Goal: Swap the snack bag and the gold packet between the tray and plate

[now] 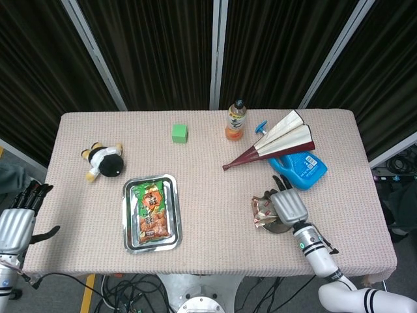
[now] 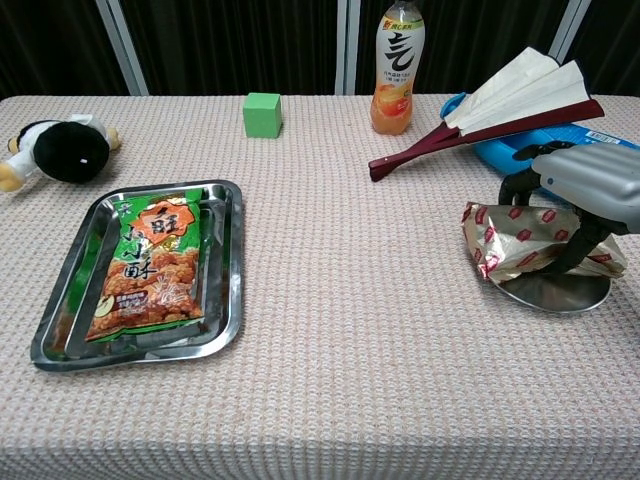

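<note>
The green and orange snack bag point(image 1: 151, 212) point(image 2: 150, 265) lies flat in the steel tray point(image 1: 173, 184) point(image 2: 232, 300) at the front left. At the front right the gold packet point(image 1: 262, 210) point(image 2: 500, 240) rests on the small round metal plate point(image 1: 281, 228) point(image 2: 560, 292). My right hand point(image 1: 288, 203) point(image 2: 585, 180) hovers low over the packet's right half, fingers arched past its far edge and the thumb against its near side. The packet still lies on the plate. My left hand point(image 1: 16, 222) hangs off the table's left edge, fingers apart, holding nothing.
A plush toy point(image 1: 104, 162) point(image 2: 60, 148) lies at the left. A green cube point(image 1: 180, 134) and an orange drink bottle point(image 1: 236, 120) stand at the back. A folded fan point(image 1: 280, 140) rests on a blue detergent bottle point(image 1: 300, 168) just behind the plate.
</note>
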Tool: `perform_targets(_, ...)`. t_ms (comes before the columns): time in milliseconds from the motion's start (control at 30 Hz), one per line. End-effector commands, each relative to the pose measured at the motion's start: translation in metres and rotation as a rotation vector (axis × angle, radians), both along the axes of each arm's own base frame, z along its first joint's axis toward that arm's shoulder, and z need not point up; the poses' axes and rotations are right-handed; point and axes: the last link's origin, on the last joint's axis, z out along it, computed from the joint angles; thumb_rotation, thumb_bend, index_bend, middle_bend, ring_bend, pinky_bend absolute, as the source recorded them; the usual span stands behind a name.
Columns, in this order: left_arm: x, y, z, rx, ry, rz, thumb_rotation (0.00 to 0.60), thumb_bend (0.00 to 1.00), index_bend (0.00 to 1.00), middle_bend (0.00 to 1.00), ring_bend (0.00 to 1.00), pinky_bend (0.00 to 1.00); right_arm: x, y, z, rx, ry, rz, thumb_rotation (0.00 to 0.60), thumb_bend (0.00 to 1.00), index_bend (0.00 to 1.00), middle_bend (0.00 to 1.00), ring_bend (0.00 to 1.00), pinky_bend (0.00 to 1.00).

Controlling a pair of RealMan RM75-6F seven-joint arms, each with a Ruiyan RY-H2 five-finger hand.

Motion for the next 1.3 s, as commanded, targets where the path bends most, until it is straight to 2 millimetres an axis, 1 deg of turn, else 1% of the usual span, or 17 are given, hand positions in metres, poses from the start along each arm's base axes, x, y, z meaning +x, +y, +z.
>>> perform_targets(33, 0.0, 0.0, 0.001, 0.005, 0.001, 0.0, 0.6, 0.13, 0.12, 0.11, 0.06, 0.17, 0.009, 0.001, 0.009, -0.019, -0.034, 0.041, 0.6, 0.08, 0.5, 0.51, 0.09, 0.0)
perform_targets(133, -0.001, 0.0, 0.003, 0.013, -0.005, 0.005, 0.6, 0.13, 0.12, 0.11, 0.06, 0.17, 0.025, 0.001, 0.015, -0.026, -0.051, 0.103, 0.6, 0.09, 0.5, 0.51, 0.09, 0.0)
perform_targets(233, -0.002, 0.0, 0.004, 0.019, -0.007, 0.007, 0.6, 0.13, 0.12, 0.11, 0.06, 0.17, 0.049, -0.001, 0.014, -0.001, -0.067, 0.166, 0.6, 0.08, 0.5, 0.51, 0.09, 0.0)
perform_targets(367, -0.003, -0.002, 0.004, 0.021, 0.001, 0.01, 0.6, 0.13, 0.12, 0.11, 0.06, 0.17, 0.086, -0.001, -0.003, 0.049, -0.062, 0.249, 0.6, 0.08, 0.5, 0.51, 0.09, 0.0)
perform_targets(400, -0.004, -0.002, 0.005, 0.021, 0.001, 0.014, 0.6, 0.13, 0.12, 0.11, 0.06, 0.17, 0.097, 0.0, -0.01, 0.068, -0.058, 0.27, 0.6, 0.07, 0.5, 0.51, 0.09, 0.0)
perform_targets(500, -0.006, -0.003, 0.005, 0.021, 0.001, 0.026, 0.6, 0.13, 0.12, 0.11, 0.06, 0.17, 0.122, 0.003, -0.029, 0.11, -0.043, 0.312, 0.6, 0.07, 0.5, 0.51, 0.09, 0.0)
perform_targets(600, -0.009, -0.004, 0.006, 0.024, 0.0, 0.037, 0.6, 0.13, 0.12, 0.11, 0.06, 0.17, 0.139, 0.006, -0.046, 0.146, -0.04, 0.33, 0.6, 0.07, 0.5, 0.51, 0.09, 0.0)
perform_targets(733, -0.014, -0.006, 0.008, 0.027, 0.0, 0.049, 0.6, 0.13, 0.12, 0.11, 0.06, 0.17, 0.154, 0.009, -0.062, 0.191, -0.041, 0.34, 0.6, 0.05, 0.49, 0.51, 0.09, 0.0)
perform_targets(800, -0.015, -0.007, 0.008, 0.027, -0.004, 0.051, 0.6, 0.13, 0.12, 0.11, 0.06, 0.17, 0.158, 0.01, -0.067, 0.209, -0.037, 0.345, 0.6, 0.03, 0.42, 0.48, 0.08, 0.0)
perform_targets(833, -0.015, -0.007, 0.008, 0.026, -0.004, 0.051, 0.6, 0.13, 0.12, 0.11, 0.06, 0.17, 0.158, 0.01, -0.068, 0.217, -0.03, 0.343, 0.6, 0.01, 0.35, 0.43, 0.07, 0.0)
perform_targets(900, -0.016, -0.008, 0.008, 0.024, -0.002, 0.052, 0.6, 0.13, 0.12, 0.11, 0.06, 0.17, 0.155, 0.009, -0.069, 0.234, -0.007, 0.325, 0.6, 0.0, 0.16, 0.29, 0.02, 0.0)
perform_targets(967, -0.016, -0.008, 0.009, 0.022, -0.002, 0.051, 0.6, 0.13, 0.12, 0.11, 0.06, 0.17, 0.152, 0.008, -0.068, 0.246, -0.001, 0.305, 0.6, 0.0, 0.02, 0.14, 0.0, 0.0)
perform_targets(1033, -0.016, -0.007, 0.009, 0.022, -0.005, 0.051, 0.6, 0.13, 0.12, 0.11, 0.06, 0.17, 0.149, 0.008, -0.065, 0.26, -0.01, 0.28, 0.6, 0.0, 0.0, 0.07, 0.0, 0.0)
perform_targets(1133, -0.015, -0.006, 0.007, 0.017, -0.003, 0.047, 0.6, 0.13, 0.12, 0.11, 0.06, 0.17, 0.143, 0.008, -0.058, 0.264, -0.029, 0.256, 0.6, 0.0, 0.0, 0.04, 0.0, 0.0)
perform_targets(1233, -0.01, -0.002, 0.004, -0.002, -0.004, 0.029, 0.6, 0.13, 0.12, 0.11, 0.06, 0.17, 0.133, 0.005, -0.034, 0.201, -0.069, 0.236, 0.6, 0.0, 0.0, 0.04, 0.0, 0.0)
perform_targets(1267, -0.007, 0.0, 0.003, -0.012, -0.002, 0.017, 0.6, 0.13, 0.12, 0.11, 0.06, 0.17, 0.128, 0.004, -0.024, 0.166, -0.083, 0.229, 0.6, 0.0, 0.0, 0.04, 0.0, 0.0)
perform_targets(1300, -0.002, 0.004, 0.0, -0.033, 0.005, -0.005, 0.6, 0.13, 0.12, 0.11, 0.06, 0.17, 0.119, 0.001, -0.008, 0.112, -0.104, 0.216, 0.6, 0.0, 0.0, 0.04, 0.0, 0.0)
